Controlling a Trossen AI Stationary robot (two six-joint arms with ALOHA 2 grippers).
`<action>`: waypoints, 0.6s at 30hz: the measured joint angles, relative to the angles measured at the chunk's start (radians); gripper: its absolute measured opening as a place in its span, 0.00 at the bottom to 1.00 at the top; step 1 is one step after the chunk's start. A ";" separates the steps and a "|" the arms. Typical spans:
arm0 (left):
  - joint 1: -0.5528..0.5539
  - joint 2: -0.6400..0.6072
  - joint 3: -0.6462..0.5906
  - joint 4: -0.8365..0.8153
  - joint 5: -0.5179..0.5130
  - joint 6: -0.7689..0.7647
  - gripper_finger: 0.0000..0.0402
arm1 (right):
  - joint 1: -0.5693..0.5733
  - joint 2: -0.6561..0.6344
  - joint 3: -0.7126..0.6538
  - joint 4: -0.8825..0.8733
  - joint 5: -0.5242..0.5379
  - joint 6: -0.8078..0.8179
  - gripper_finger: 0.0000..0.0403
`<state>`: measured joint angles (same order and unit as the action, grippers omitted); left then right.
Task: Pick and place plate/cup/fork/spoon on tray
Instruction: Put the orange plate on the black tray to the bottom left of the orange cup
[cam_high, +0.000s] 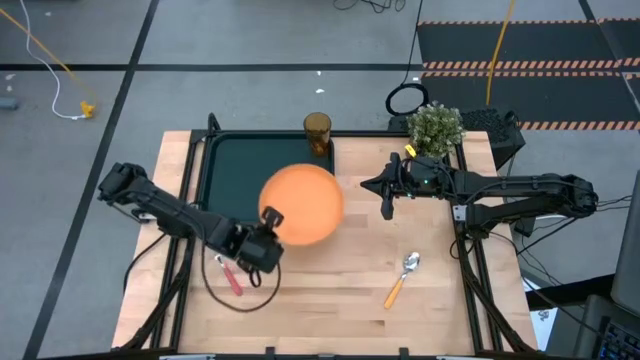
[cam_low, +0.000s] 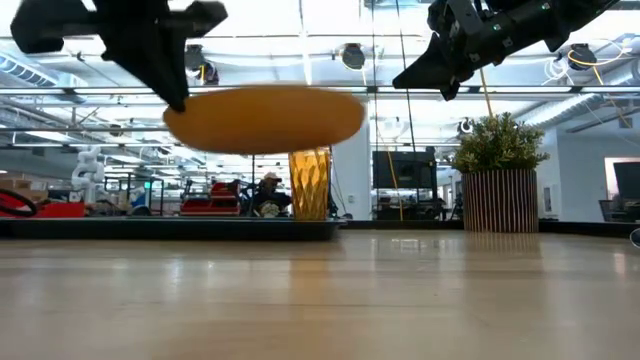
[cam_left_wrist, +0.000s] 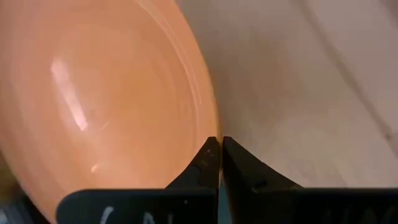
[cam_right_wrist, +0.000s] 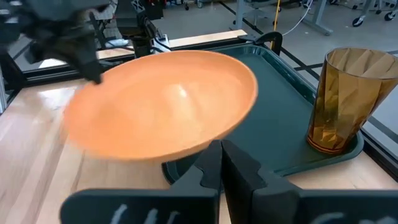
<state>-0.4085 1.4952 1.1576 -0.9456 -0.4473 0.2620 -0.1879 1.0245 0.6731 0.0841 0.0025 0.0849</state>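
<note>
The orange plate (cam_high: 302, 203) hangs in the air over the near right corner of the dark green tray (cam_high: 225, 165), held by my left gripper (cam_high: 270, 218). It also shows in the low view (cam_low: 265, 118). The amber cup (cam_high: 317, 130) stands upright in the tray's far right corner. The pink-handled fork (cam_high: 230, 276) lies flat on the table beside my left gripper. The orange-handled spoon (cam_high: 402, 278) lies flat at the near right. My right gripper (cam_high: 387, 205) is shut and empty, in the air to the right of the plate. My left gripper pinches the plate's rim (cam_left_wrist: 210, 132) between its two fingers, on the plate's near left side. The fingers come from the table's near left, slanting down. The plate is lifted clear of tray and table and sits nearly level.
A tan pot with a green plant (cam_high: 435, 128) stands at the far right, just behind my right arm. Bare wood lies between the plate and the spoon. The tray's left part (cam_right_wrist: 280, 93) is bare.
</note>
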 joint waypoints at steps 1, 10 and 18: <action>0.014 0.001 0.000 -0.022 0.000 -0.027 0.01 | 0.000 0.000 0.000 -0.001 0.000 0.000 0.00; 0.146 0.003 -0.051 -0.048 0.020 -0.138 0.01 | 0.000 0.000 0.000 -0.009 0.000 0.000 0.00; 0.271 0.004 -0.109 -0.043 0.040 -0.186 0.01 | 0.000 0.000 0.000 -0.016 0.000 0.000 0.00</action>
<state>-0.1379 1.4990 1.0489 -0.9886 -0.4072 0.0757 -0.1879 1.0245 0.6731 0.0685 0.0025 0.0849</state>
